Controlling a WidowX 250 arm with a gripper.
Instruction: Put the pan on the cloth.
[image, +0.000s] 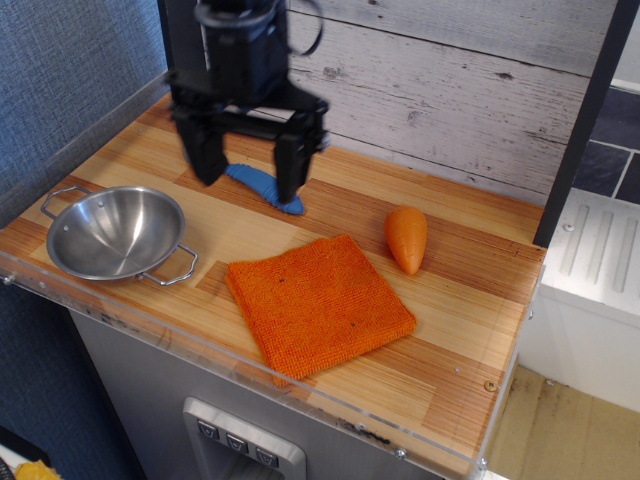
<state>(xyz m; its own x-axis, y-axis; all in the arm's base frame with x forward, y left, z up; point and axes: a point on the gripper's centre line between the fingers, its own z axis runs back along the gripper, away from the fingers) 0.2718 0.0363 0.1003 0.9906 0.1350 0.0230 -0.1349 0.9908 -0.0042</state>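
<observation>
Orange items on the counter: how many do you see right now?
2. The square orange woven cloth lies near the front edge, centre. The smooth orange plastic carrot lies just behind its right corner, apart from it. Nothing orange seems hidden behind the open black gripper.
</observation>
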